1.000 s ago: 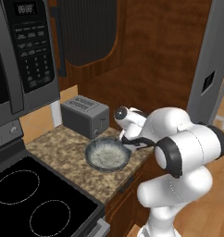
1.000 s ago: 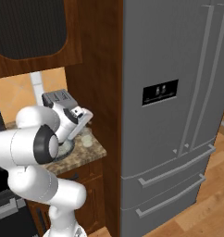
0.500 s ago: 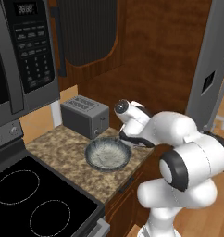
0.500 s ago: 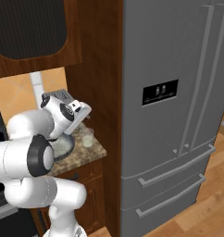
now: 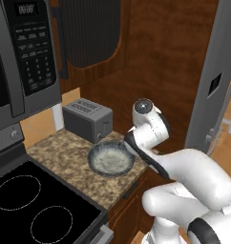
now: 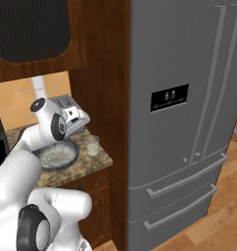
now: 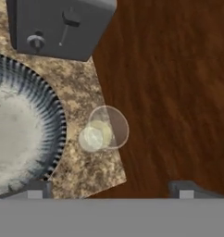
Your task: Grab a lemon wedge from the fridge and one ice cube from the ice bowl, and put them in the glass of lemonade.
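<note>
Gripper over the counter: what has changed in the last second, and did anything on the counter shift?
The gripper has risen from low beside the ice bowl and drawn back above the glass of lemonade, jaws spread a little wider and empty. Nothing was taken hold of. The ice bowl, the glass, the toaster and the closed fridge stayed where they were.
</note>
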Motion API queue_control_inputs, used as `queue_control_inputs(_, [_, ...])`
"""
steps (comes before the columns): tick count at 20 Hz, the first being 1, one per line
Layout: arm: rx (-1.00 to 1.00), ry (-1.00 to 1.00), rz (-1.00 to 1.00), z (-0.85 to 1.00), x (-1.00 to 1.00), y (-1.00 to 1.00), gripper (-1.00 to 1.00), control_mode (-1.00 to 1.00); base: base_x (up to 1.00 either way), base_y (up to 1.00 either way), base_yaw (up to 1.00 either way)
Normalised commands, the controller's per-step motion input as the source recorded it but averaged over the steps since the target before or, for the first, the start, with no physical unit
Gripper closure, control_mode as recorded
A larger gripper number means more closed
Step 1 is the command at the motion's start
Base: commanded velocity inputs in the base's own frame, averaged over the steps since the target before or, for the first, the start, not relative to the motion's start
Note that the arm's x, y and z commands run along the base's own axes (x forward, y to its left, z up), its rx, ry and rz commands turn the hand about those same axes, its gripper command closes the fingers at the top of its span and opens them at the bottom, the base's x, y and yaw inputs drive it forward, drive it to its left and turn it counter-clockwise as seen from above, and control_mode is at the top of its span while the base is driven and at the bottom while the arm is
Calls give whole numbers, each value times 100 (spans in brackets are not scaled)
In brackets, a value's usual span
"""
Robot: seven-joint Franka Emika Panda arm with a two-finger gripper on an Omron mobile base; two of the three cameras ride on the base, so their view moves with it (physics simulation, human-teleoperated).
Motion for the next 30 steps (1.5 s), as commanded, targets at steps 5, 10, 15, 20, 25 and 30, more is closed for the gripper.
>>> queue_control_inputs(5, [29, -20, -14, 58, -100, 14, -100, -100, 0, 0, 0])
queue_control_inputs(10, [38, -4, -16, 20, -100, -28, -100, -100, 0, 0, 0])
queue_control_inputs(15, [36, -1, -11, 14, -81, -55, -100, -100, 0, 0, 0])
queue_control_inputs(20, [19, 1, -11, 1, -60, -48, -100, -100, 0, 0, 0])
queue_control_inputs(25, [-1, 0, -5, -34, -41, 22, -100, -100, 0, 0, 0])
queue_control_inputs(30, [0, 0, -1, -7, 3, 33, -100, -100, 0, 0, 0])
